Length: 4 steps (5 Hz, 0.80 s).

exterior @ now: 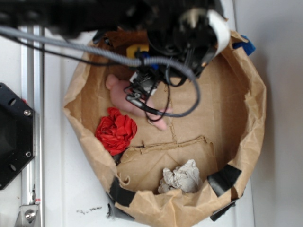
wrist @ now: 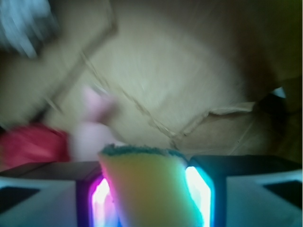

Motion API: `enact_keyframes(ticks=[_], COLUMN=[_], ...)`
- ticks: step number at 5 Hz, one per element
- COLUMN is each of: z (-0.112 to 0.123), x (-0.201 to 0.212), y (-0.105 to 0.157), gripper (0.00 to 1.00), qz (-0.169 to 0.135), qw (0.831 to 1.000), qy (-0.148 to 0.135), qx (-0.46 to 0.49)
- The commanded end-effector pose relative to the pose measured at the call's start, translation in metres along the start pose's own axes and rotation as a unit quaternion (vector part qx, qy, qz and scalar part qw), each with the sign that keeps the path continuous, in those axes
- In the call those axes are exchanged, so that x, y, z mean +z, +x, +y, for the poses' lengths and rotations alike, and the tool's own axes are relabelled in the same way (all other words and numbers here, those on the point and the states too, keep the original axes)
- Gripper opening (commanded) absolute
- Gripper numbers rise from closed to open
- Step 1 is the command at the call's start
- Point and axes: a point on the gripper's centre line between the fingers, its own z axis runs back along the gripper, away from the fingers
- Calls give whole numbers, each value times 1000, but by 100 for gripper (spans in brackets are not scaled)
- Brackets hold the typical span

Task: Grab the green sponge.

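arm (exterior: 156, 28): over paper bag (exterior: 246, 109) far side | pink plush (exterior: 124, 97): beneath arm | red cloth (exterior: 116, 130): bag's left | grey wad (exterior: 182, 177): bag's near side

Inside a brown paper bag (exterior: 246, 94): pink plush animal (exterior: 124, 94), red cloth wad (exterior: 116, 130), crumpled grey paper (exterior: 182, 177); black tape patches (exterior: 225, 177) on the rim.

Surface: a white table top (exterior: 61, 189) lay under everything, with a few dark specks near its lower edge.
Rail: a silver metal rail (exterior: 33, 94) ran along the left side.
Plate: a black mounting plate (exterior: 14, 137) with screws sat at the left edge.
Right side: a pale grey surface (exterior: 284, 118) met the white top.
Light: even, soft, no hard shadows.
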Motion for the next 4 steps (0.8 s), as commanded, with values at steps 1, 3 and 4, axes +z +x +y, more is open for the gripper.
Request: enact_keyframes(ticks=[1,3,4], z=[-16,-19,-20], x=[53,50,48], y=[17,27,29], gripper=[0,0,0], qz=[-120,-123,-121], qw=[968,954,955], qy=[29,28,24], qx=[220,273,269])
